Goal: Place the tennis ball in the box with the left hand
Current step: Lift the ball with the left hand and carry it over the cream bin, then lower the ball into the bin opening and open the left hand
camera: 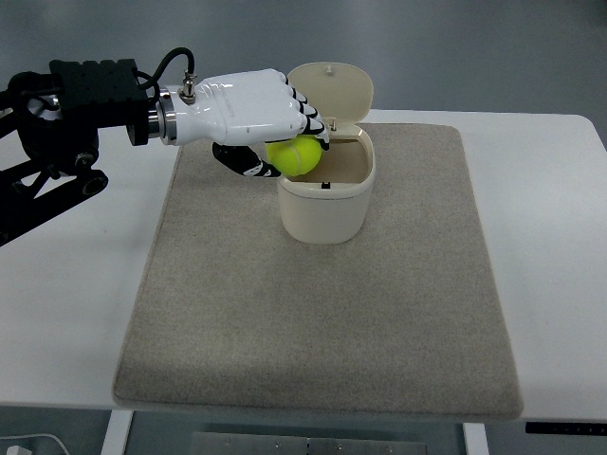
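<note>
- Top view: left hand (258, 121) grips the tennis ball (295, 155), fingers (308, 116) curled over its top, thumb beneath.
- Ball sits at the left rim of the cream box (324, 210), lid (331, 90) standing open.
- Box rests on grey mat (322, 313), white table (57, 313).

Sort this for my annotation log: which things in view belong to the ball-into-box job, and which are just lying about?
Belong to the job:
left robot hand, gripping the ball
tennis ball, above the box's left rim
cream box, lid up

Just there:
beige mat beneath the box
white table
</note>
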You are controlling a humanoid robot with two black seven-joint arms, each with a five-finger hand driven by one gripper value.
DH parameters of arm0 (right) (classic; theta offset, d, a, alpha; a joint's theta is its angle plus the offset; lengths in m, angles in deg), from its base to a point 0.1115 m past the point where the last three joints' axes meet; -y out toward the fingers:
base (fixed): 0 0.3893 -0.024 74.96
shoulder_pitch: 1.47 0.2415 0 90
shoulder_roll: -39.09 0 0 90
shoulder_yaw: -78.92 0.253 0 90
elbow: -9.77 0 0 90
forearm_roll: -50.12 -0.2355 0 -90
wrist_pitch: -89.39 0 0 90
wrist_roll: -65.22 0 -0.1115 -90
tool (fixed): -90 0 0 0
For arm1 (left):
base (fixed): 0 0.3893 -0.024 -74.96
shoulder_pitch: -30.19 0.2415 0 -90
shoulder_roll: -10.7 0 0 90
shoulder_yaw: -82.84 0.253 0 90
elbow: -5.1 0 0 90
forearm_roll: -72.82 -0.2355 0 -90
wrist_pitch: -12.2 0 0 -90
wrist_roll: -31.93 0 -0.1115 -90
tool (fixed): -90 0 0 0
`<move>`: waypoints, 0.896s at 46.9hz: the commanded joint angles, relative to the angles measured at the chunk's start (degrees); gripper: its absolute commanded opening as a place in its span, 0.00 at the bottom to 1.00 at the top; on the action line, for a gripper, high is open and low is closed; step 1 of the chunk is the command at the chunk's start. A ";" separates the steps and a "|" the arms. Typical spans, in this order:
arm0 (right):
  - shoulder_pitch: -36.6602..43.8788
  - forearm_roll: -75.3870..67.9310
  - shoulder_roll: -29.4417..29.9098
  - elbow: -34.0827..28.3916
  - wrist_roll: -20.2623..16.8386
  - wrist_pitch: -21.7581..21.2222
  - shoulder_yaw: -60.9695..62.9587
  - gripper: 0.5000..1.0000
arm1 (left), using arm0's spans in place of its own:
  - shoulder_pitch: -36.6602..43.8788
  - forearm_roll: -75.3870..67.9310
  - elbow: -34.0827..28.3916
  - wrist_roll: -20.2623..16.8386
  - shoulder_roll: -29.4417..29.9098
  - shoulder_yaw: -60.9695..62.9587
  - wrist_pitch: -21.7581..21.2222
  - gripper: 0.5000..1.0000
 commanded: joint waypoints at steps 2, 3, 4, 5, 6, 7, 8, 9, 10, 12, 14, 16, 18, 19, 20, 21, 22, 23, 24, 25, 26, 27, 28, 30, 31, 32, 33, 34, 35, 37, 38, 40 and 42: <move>0.00 0.00 0.00 0.00 0.00 0.00 0.00 0.88 | -0.13 -1.13 -1.78 0.14 -1.82 0.02 0.00 0.00; 0.00 0.00 0.00 0.00 0.00 0.00 0.00 0.88 | -0.13 -1.48 -2.22 0.14 -2.18 0.02 0.00 0.00; 0.00 0.00 0.00 0.00 0.00 0.00 0.00 0.88 | -0.22 -1.92 -2.40 0.14 -2.53 0.02 -0.09 0.00; 0.00 0.00 0.00 0.00 0.00 0.00 0.00 0.88 | -0.22 -2.27 -2.66 0.14 -2.79 0.02 -0.09 0.00; 0.00 0.00 0.00 0.00 0.00 0.00 0.00 0.88 | -0.22 -2.71 -2.75 0.14 -2.88 0.02 -0.09 0.00; 0.00 0.00 0.00 0.00 0.00 0.00 0.00 0.88 | -0.22 -2.89 -2.84 0.14 -2.97 0.02 -0.09 0.00; 0.00 0.00 0.00 0.00 0.00 0.00 0.00 0.88 | -0.30 -3.06 -3.01 0.14 -3.06 0.02 -0.09 0.00; 0.00 0.00 0.00 0.00 0.00 0.00 0.00 0.88 | -0.30 -3.06 -3.19 0.14 -3.23 0.02 -0.09 0.00; 0.00 0.00 0.00 0.00 0.00 0.00 0.00 0.88 | -0.39 -3.06 -3.37 0.14 -3.58 0.02 -0.09 0.00; 0.00 0.00 0.00 0.00 0.00 0.00 0.00 0.88 | -0.48 -3.06 -3.80 0.22 -4.46 0.02 -0.09 0.00; 0.00 0.00 0.00 0.00 0.00 0.00 0.00 0.88 | -0.66 -3.06 -4.07 0.22 -4.99 0.02 -0.09 0.00; 0.00 0.09 0.00 0.00 0.00 0.00 0.00 0.88 | -0.92 -3.06 -4.33 0.14 -5.17 0.02 -0.09 0.00; 0.00 0.00 0.00 0.00 0.00 0.00 0.00 0.88 | -1.10 -3.06 -4.42 0.14 -5.26 0.02 -0.09 0.00; 0.00 0.09 0.00 0.00 0.00 0.00 0.00 0.88 | -1.10 -3.06 -4.42 0.14 -5.43 0.02 -0.09 0.04; 0.00 0.00 0.00 0.00 0.00 0.00 0.00 0.88 | -1.18 -3.06 -4.51 0.14 -5.61 0.02 -0.09 0.08; 0.00 0.00 0.00 0.00 0.00 0.00 0.00 0.88 | -1.10 -3.06 -4.60 0.14 -5.96 0.02 -0.09 0.13; 0.00 0.00 0.00 0.00 0.00 0.00 0.00 0.88 | -1.10 -3.06 -4.68 0.22 -6.13 0.02 -0.09 0.19; 0.00 0.00 0.00 0.00 0.00 0.00 0.00 0.88 | -1.01 -3.06 -4.95 0.14 -6.40 0.02 -0.09 0.27; 0.00 0.00 0.00 0.00 0.00 0.00 0.00 0.88 | -1.01 -3.06 -5.21 0.22 -6.57 0.02 -0.18 0.35; 0.00 0.00 0.00 0.00 0.00 0.00 0.00 0.88 | -1.01 -2.98 -5.47 0.22 -6.66 0.02 -0.27 0.43; 0.00 0.00 0.00 0.00 0.00 0.00 0.00 0.88 | -0.92 -2.89 -5.74 0.22 -6.75 0.02 -0.35 0.52; 0.00 0.00 0.00 0.00 0.00 0.00 0.00 0.88 | -0.83 -2.80 -5.91 0.22 -6.84 0.02 -0.53 0.59; 0.00 0.00 0.00 0.00 0.00 0.00 0.00 0.88 | -0.83 -2.63 -6.00 0.22 -6.93 -0.06 -0.70 0.65; 0.00 0.09 0.00 0.00 0.00 0.00 0.00 0.88 | -0.66 -2.36 -6.00 0.22 -6.93 -0.06 -0.79 0.70; 0.00 0.00 0.00 0.00 0.00 0.00 0.00 0.88 | -0.57 -2.36 -6.00 0.22 -6.93 -0.06 -0.79 0.70; 0.00 0.09 0.00 0.00 0.00 0.00 0.00 0.88 | -0.39 -2.27 -6.00 0.14 -6.93 -0.06 -0.88 0.73; 0.00 0.00 0.00 0.00 0.00 0.00 0.00 0.88 | -0.22 -2.19 -6.00 0.14 -6.84 -0.06 -0.88 0.77; 0.00 0.00 0.00 0.00 0.00 0.00 0.00 0.88 | -0.13 -2.19 -6.00 0.14 -6.84 -0.06 -0.97 0.77; 0.00 0.00 0.00 0.00 0.00 0.00 0.00 0.88 | -0.04 -2.10 -6.00 0.14 -6.84 -0.06 -0.97 0.77; 0.00 0.00 0.00 0.00 0.00 0.00 0.00 0.88 | 0.05 -2.10 -6.00 0.14 -6.84 0.02 -0.97 0.77; 0.00 0.00 0.00 0.00 0.00 0.00 0.00 0.88 | 0.05 -2.01 -6.00 0.14 -6.84 0.02 -1.06 0.78; 0.00 0.00 0.00 0.00 0.00 0.00 0.00 0.88 | 0.22 -1.84 -5.83 0.14 -6.75 -0.06 -1.14 0.83; 0.00 0.09 0.00 0.00 0.00 0.00 0.00 0.88 | 0.22 -1.40 -5.65 0.14 -6.58 0.02 -1.14 0.84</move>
